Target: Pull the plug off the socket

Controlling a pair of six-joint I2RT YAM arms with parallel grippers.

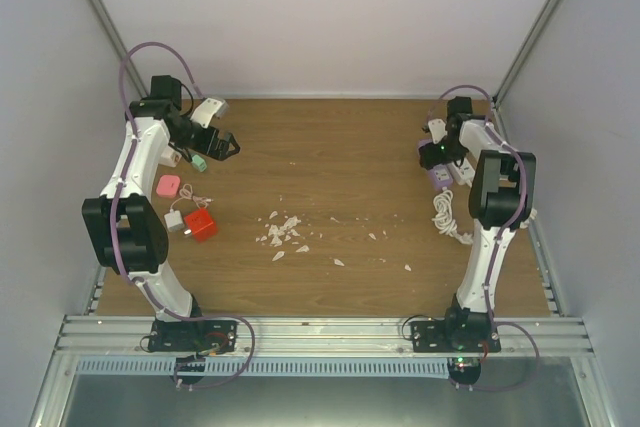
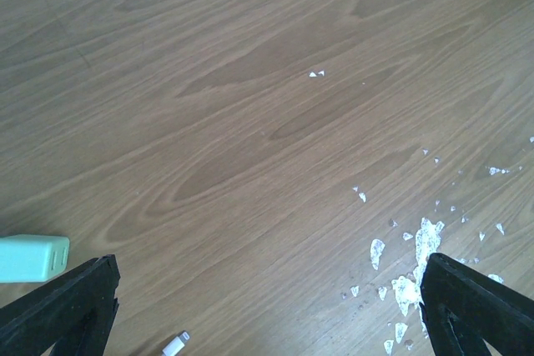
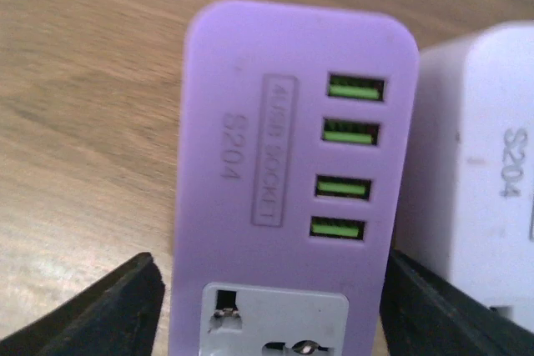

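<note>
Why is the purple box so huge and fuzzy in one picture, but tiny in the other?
Right wrist view: camera very near the purple socket, so it fills the picture, slightly soft. Top external view: far off, so it looks tiny; light even, shadows faint. Left wrist view: table grain sharp.

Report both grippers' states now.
Left gripper: open, holding nothing.
Right gripper: straddles the purple socket; opening, not clamped.

Wooden table point(image 1: 350, 147): white scraps point(image 1: 283, 230), red cube point(image 1: 201, 225), purple socket point(image 3: 209, 81)
</note>
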